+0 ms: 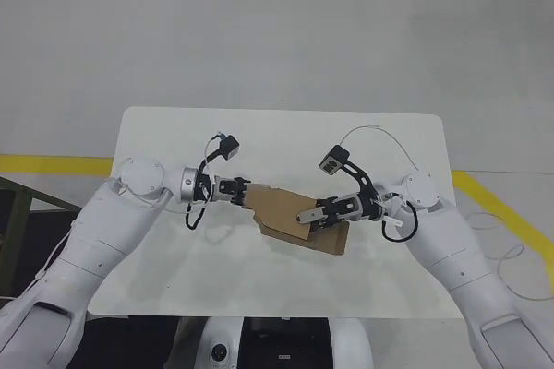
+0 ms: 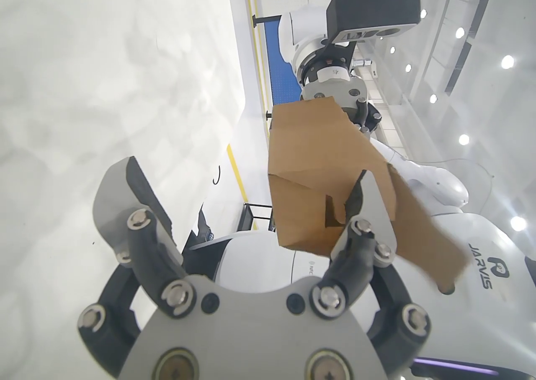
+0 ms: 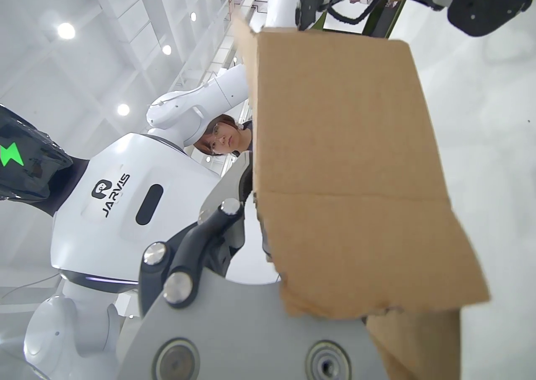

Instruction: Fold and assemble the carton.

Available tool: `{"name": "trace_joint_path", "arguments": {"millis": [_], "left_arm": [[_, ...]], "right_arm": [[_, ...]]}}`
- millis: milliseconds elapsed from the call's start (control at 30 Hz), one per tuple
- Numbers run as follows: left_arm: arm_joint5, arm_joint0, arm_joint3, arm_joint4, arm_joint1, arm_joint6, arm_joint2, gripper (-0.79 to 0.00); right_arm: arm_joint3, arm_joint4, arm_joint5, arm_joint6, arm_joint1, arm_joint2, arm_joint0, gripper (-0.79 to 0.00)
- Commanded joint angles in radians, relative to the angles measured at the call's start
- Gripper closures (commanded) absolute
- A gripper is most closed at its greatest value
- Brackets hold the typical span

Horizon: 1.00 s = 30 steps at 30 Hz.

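A brown cardboard carton (image 1: 294, 220), partly folded, is held above the middle of the white table (image 1: 166, 148). My right gripper (image 1: 314, 215) is shut on its right side; in the right wrist view the carton (image 3: 343, 155) hides one finger, and the other finger (image 3: 228, 210) sits at the panel's edge. My left gripper (image 1: 244, 192) is open at the carton's left end. In the left wrist view one finger (image 2: 370, 205) lies against the carton (image 2: 318, 155), the other finger (image 2: 134, 197) stands well apart, and a loose flap (image 2: 427, 239) hangs down beside them.
The table has bare surface all around the carton, with its edges near both arms' elbows. Yellow floor tape (image 1: 37, 164) runs along both sides of the table. A dark frame (image 1: 9, 212) stands on the floor at the left.
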<state>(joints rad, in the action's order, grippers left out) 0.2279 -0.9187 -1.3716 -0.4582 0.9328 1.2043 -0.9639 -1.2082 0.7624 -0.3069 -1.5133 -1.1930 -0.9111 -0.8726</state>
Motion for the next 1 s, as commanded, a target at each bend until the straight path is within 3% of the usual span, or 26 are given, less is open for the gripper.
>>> {"name": "trace_joint_path", "arguments": {"millis": [0,967], "left_arm": [[-0.001,-0.001,-0.004,0.000,0.001,0.000,0.001,-0.785],[0.026,-0.034,-0.071,0.022,0.010,0.057,-0.007,-0.785]], "right_arm": [[0.000,0.000,0.000,0.000,0.000,0.000,0.000,0.000],[0.002,0.003,-0.004,0.004,-0.005,-0.004,-0.001,0.000]]}}
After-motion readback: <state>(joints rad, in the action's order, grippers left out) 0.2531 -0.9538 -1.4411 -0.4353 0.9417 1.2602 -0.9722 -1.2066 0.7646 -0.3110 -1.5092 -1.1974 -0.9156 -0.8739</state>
